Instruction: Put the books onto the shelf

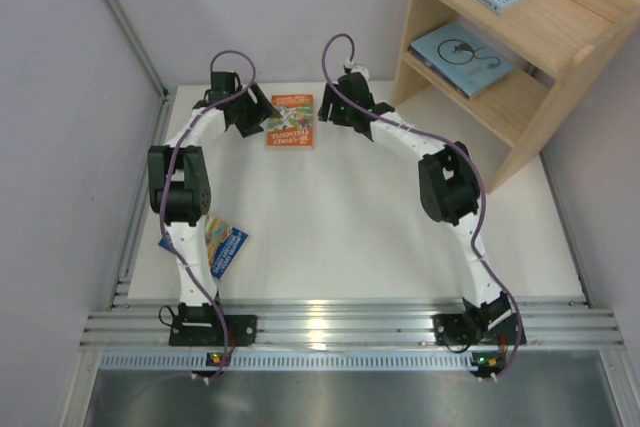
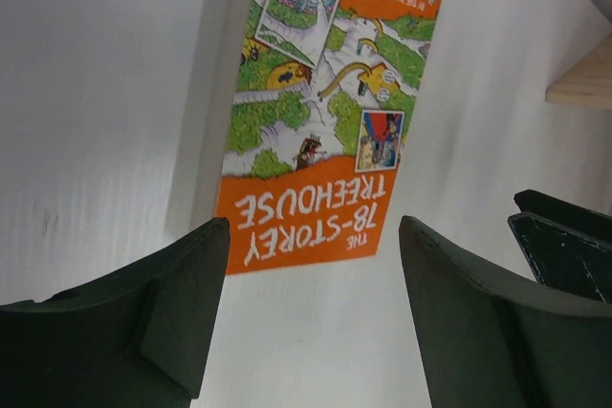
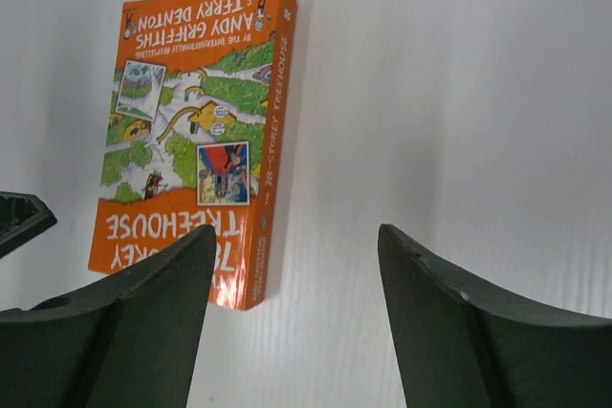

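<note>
The orange book (image 1: pixel 290 121) lies flat at upper centre, with the left gripper (image 1: pixel 255 117) and right gripper (image 1: pixel 335 110) flanking it, both wide and empty. They're likely bracketing the thin cover for a pickup. The shelf (image 1: pixel 570 42) waits at upper right.

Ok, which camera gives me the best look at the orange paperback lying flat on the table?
Right wrist: the orange paperback sits left of centre, cover and spine both readable, one corner hidden by the right gripper. Left wrist shows the cover large but crops its top edge. Top external shows it whole but small.
</note>
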Action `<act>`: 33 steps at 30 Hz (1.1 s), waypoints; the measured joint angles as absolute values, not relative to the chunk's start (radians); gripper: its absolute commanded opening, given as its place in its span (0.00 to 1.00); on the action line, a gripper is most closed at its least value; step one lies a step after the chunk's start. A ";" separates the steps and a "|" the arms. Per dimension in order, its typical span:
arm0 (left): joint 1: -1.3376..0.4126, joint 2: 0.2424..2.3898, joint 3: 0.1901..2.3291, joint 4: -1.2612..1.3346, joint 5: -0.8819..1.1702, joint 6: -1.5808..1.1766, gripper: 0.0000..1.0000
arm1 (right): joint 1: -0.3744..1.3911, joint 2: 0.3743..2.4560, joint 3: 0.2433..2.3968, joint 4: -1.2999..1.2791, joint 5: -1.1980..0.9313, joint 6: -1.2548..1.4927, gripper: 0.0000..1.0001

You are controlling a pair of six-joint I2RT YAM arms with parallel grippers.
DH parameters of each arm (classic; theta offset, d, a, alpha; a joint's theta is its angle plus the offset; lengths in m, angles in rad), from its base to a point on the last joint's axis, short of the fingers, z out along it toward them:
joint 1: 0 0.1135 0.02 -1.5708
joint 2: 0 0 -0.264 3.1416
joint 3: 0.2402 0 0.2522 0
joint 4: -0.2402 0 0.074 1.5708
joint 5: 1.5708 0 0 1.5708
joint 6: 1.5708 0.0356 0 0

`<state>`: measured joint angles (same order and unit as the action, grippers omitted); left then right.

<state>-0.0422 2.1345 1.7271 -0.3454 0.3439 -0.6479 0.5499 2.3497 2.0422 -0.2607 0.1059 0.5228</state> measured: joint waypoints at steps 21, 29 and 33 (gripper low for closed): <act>-0.063 2.272 1.724 -0.293 0.362 -0.591 0.37 | 0.604 2.392 1.809 0.033 0.036 0.635 0.15; -0.237 1.981 1.336 -0.322 0.357 -0.610 0.48 | 0.664 1.904 1.130 0.066 0.075 0.576 0.19; -0.291 1.805 1.175 -0.372 0.375 -0.636 0.67 | 0.721 1.705 0.888 0.067 0.086 0.599 0.30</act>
